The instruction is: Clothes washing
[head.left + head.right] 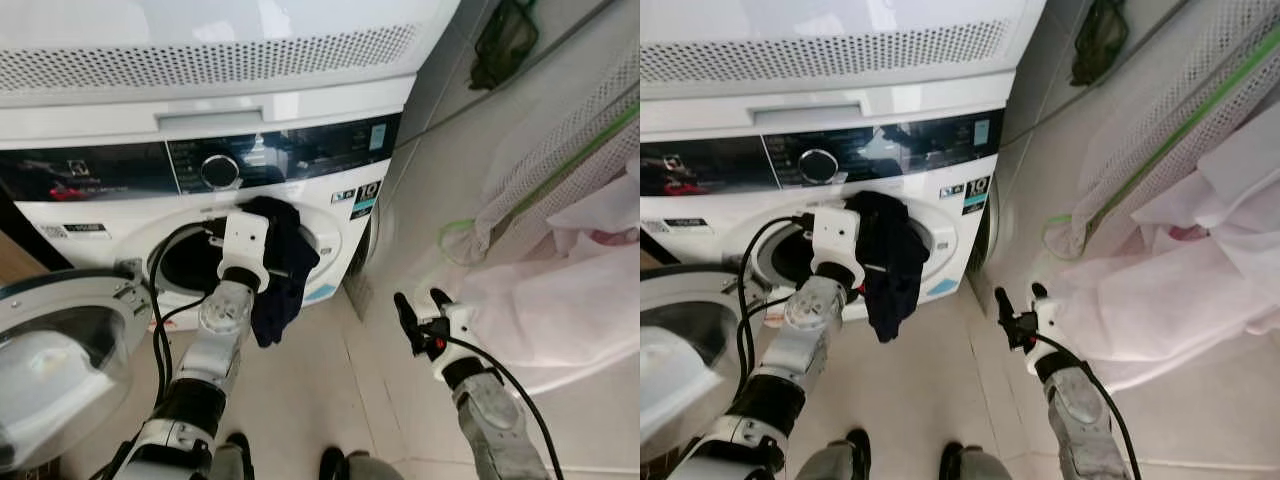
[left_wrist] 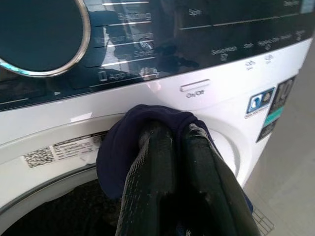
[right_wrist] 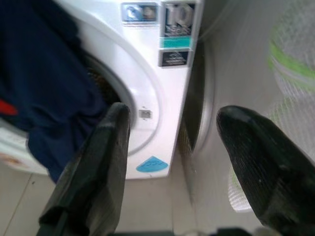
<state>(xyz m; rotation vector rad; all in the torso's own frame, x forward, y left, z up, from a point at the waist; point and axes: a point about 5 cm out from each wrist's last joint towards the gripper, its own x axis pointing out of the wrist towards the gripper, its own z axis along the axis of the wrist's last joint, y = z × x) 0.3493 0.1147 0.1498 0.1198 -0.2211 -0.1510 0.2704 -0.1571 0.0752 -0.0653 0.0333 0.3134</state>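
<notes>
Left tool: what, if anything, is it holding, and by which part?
The left tool grips a dark navy garment by a bunched upper fold, the rest hanging before the washing machine opening.

Navy garment [image 1: 280, 270] hangs limp — at washer [image 1: 330, 215] drum opening.

Two silver arms are showing ribbed, segmented metal casings that are giving way to darker black joints lower down. The left arm [image 1: 215, 345] is carrying a white block-shaped wrist housing above a black collar, with a black cable looping out beside it. The right arm [image 1: 490, 415] is ending in a smaller white wrist housing with a red mark, a black cable trailing along it. The fingers [image 3: 91, 179] are showing as long, matte black and tapering. Dark feet are showing at the near edge.
</notes>
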